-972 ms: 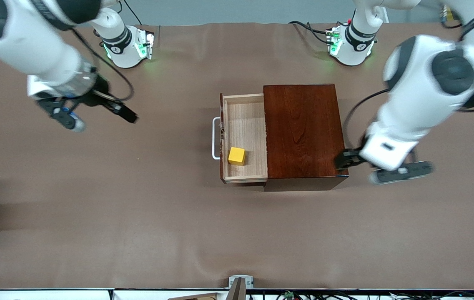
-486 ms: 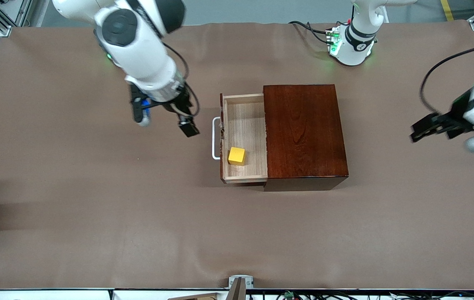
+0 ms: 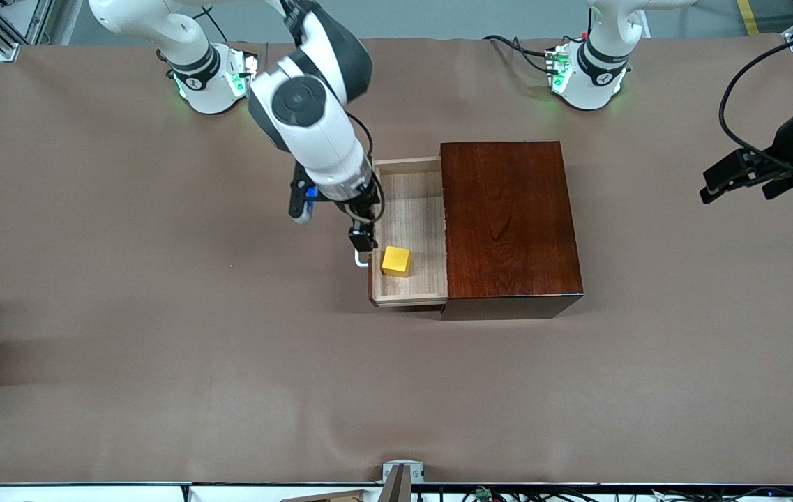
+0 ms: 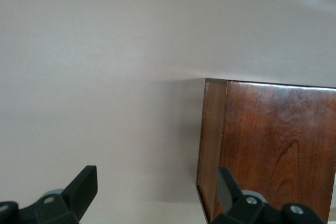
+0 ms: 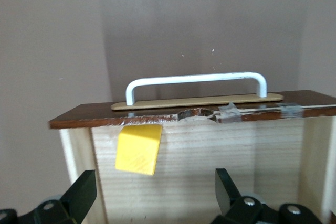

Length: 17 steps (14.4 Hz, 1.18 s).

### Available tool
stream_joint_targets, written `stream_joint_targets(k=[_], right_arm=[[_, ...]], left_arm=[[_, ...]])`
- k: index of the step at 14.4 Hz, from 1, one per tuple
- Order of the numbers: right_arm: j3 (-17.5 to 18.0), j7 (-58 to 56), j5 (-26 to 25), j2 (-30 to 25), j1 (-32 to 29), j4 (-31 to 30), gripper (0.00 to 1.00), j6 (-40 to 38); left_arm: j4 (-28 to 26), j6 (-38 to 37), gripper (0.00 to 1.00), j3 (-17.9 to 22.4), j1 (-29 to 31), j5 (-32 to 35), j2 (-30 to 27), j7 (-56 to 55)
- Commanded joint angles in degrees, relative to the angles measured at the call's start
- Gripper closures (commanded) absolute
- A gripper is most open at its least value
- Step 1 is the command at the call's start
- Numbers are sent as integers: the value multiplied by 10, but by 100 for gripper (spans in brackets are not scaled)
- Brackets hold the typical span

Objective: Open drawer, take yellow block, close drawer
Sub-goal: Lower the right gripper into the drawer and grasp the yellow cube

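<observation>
Front view: the drawer (image 3: 410,230) stands pulled out of the box (image 3: 510,219), the block (image 3: 396,261) lying inside near the handle (image 3: 362,261). The right pincer (image 3: 367,230), spread wide, hangs over the drawer's front edge; it should centre over the block, then descend straight, clear of the drawer walls. The left pincer (image 3: 745,180), released, waits over the surface (image 3: 159,335), away from the box.

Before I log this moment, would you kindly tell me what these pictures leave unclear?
- Front view: the right arm covers most of the drawer's white handle and its front edge.
- Front view: the picture's edge cuts off part of the left claw.
- Left wrist view: the yellow block doesn't appear; only the wooden box and a sliver of the drawer show.
</observation>
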Motion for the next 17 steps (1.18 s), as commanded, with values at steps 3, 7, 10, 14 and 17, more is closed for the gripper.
stream_joint_targets(k=[3,7,10,14,17], right_arm=[[-7,16,-1,65,5,57,0,7],[-7,17,-1,106,7,84,0,27],[-8,17,-1,119,18,84,0,37],[-8,17,-1,130,18,83,0,66],[-8,17,-1,139,23,82,0,75]], left_arm=[[-35,-9,0,5,3,3,-26,63],[-27,-18,0,13,15,3,-28,104],[-26,-18,0,8,14,15,-26,93],[-27,-19,0,5,11,21,-24,77],[-26,-22,0,2,15,20,-26,71]])
